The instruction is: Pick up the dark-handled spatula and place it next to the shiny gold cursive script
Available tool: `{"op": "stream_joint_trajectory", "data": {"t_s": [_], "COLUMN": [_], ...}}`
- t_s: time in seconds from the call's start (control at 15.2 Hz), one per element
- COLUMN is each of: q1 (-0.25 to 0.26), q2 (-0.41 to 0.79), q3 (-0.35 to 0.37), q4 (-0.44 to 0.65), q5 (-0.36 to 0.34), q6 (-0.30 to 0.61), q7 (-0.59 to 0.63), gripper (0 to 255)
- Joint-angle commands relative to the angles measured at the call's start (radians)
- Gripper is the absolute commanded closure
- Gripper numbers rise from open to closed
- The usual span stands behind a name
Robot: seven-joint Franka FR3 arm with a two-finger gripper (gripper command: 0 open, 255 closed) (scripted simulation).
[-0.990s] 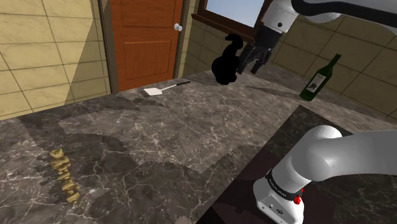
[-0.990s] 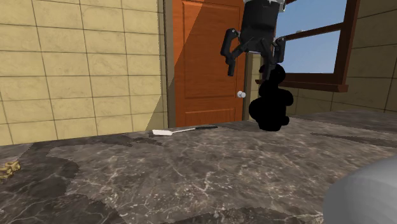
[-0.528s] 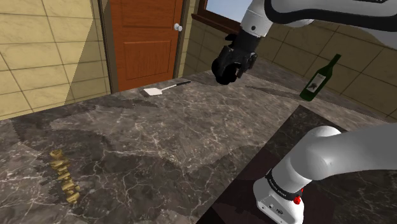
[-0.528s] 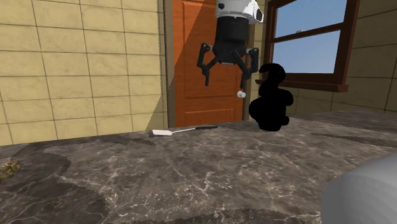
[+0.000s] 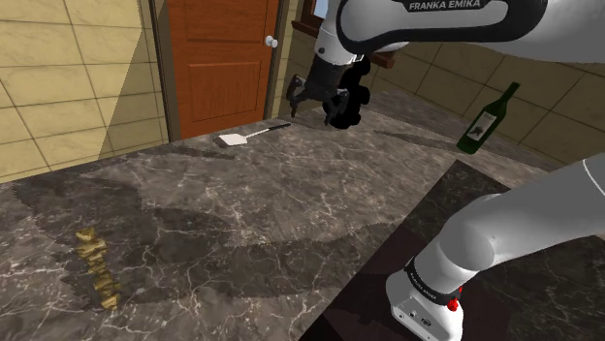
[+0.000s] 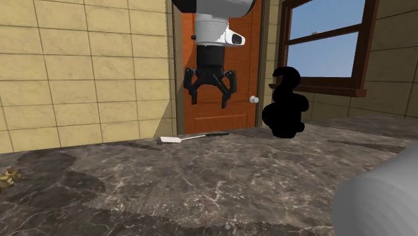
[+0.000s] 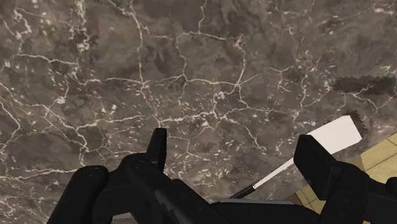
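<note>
Swung over from the black figurine (image 6: 285,110), the gripper (image 5: 312,103) now hangs wide open and empty above the spatula (image 5: 247,135), probably lining up a descent. It lies flat at the counter's (image 5: 242,213) far edge, well apart from the gold script (image 5: 97,268).

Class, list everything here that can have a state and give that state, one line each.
gripper: open, empty, hanging above the counter.
spatula: lying flat on the counter, not held.
door: shut.
green bottle: standing on the counter.
gold script: lying on the counter, apart from the spatula.
</note>
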Motion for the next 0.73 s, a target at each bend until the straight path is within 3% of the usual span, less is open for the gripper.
{"op": "stream_joint_trajectory", "data": {"t_s": [0.0, 0.33, 0.66], "q1": [-0.025, -0.062, -0.049], "q2": [0.086, 0.309, 0.536], "q3": [0.041, 0.109, 0.109], "q4": [0.053, 0.205, 0.392], "q5": [-0.028, -0.138, -0.263], "q6": [0.028, 0.064, 0.053], "q7": [0.128, 0.432, 0.714], "gripper": [0, 0, 0]}}
